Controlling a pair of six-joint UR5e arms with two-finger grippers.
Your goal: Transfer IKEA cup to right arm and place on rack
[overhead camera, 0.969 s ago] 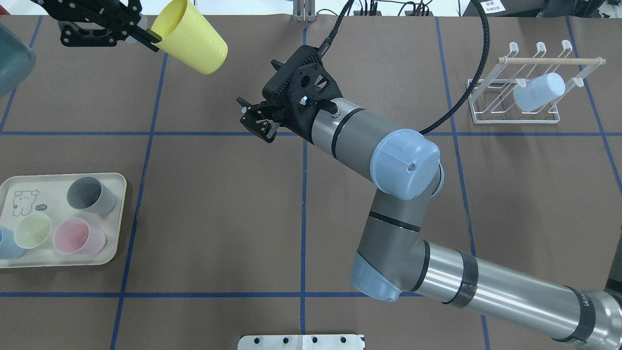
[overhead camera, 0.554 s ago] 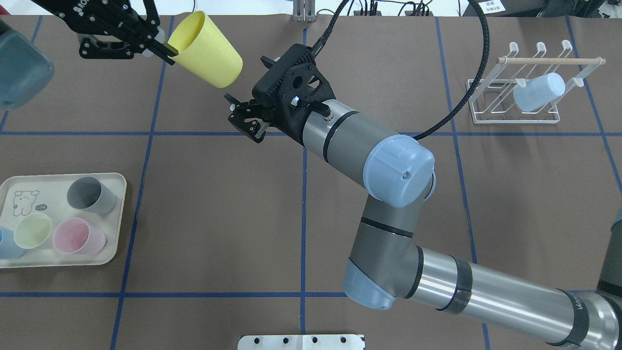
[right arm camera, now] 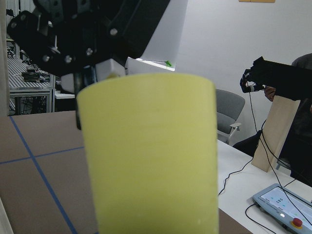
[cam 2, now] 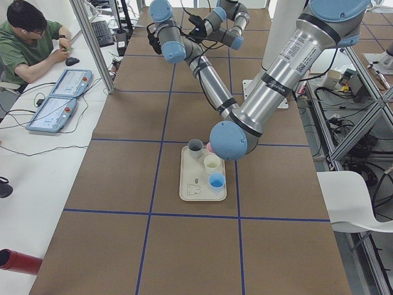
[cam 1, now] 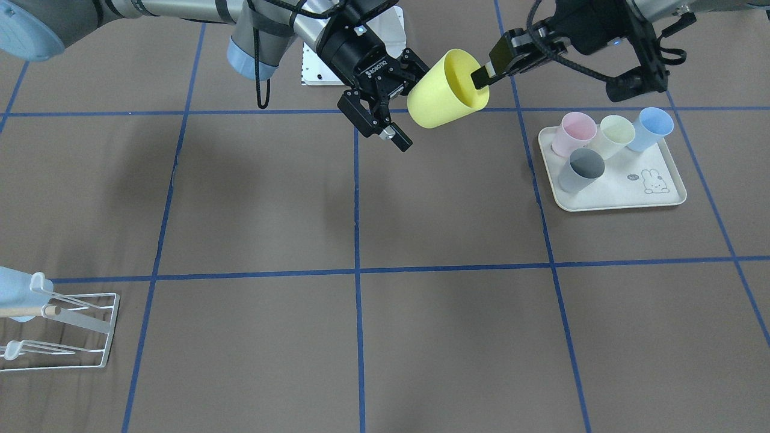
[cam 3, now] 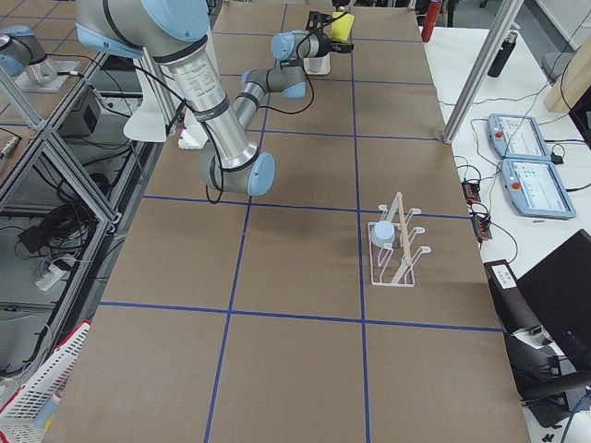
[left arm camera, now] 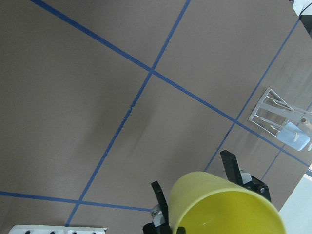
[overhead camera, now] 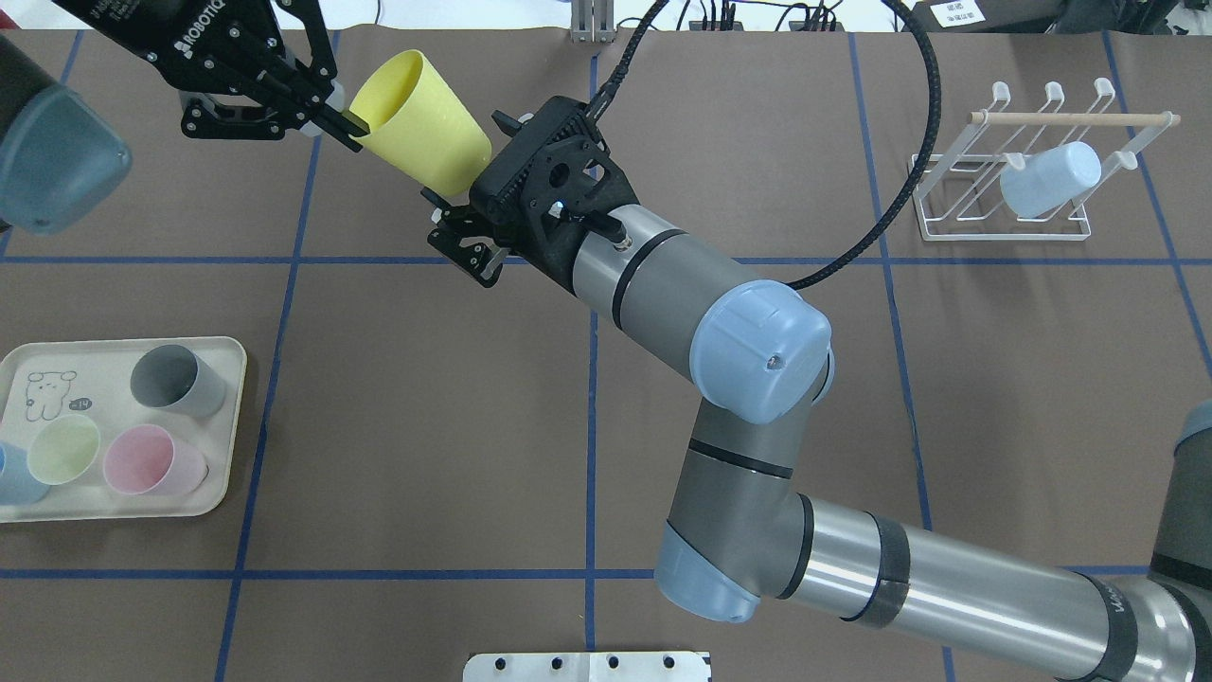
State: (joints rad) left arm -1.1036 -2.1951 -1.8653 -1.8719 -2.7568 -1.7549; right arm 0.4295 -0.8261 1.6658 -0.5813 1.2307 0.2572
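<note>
The left gripper (overhead camera: 351, 121) was clamped on the rim of the yellow cup (overhead camera: 417, 114). The cup was held in the air, long axis pointing base-first at the right gripper (overhead camera: 464, 178) — fingers apart, flanking the cup's base.

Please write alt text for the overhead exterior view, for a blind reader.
The left gripper holds a yellow cup by its rim in the air, and the open right gripper straddles the cup's base. A white rack holding a pale blue cup stands top right.
</note>
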